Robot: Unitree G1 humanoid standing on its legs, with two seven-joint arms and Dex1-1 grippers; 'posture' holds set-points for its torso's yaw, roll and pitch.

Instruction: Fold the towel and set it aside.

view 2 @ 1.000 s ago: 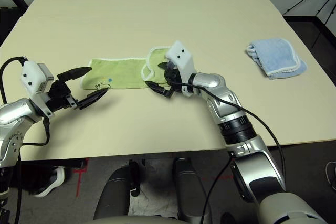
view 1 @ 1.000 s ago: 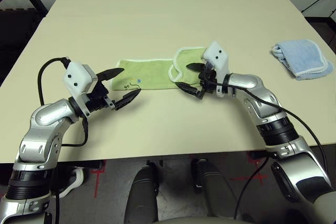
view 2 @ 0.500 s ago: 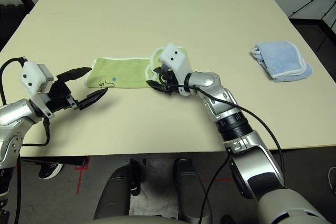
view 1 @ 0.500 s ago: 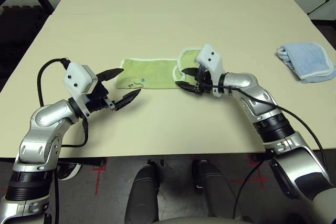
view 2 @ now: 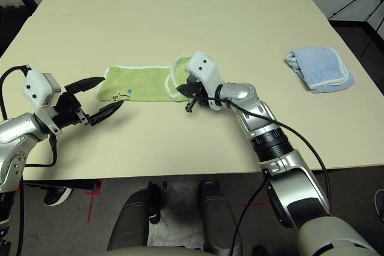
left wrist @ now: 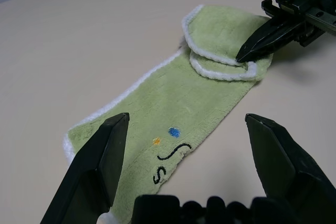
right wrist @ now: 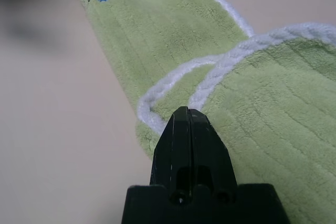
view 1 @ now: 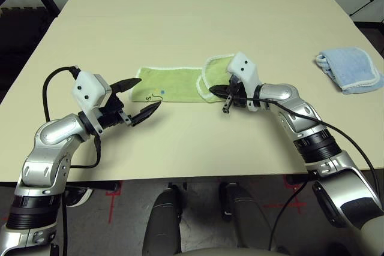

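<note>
The light-green towel lies as a long strip across the middle of the table, white edging around it and a dark scribbled mark near its left end. Its right end is doubled over in a rounded flap. My right gripper is shut, its tip pinching the white edging at the front of that flap. My left gripper hovers wide open just off the towel's left end, with nothing between its fingers.
A folded light blue cloth lies at the table's right edge. Bare tabletop stretches behind the towel and in front of it up to the near edge.
My right gripper has gone from open around the towel's right end to shut on its edging, after edging slightly down. The left arm has held still. The camera shifted a little.
</note>
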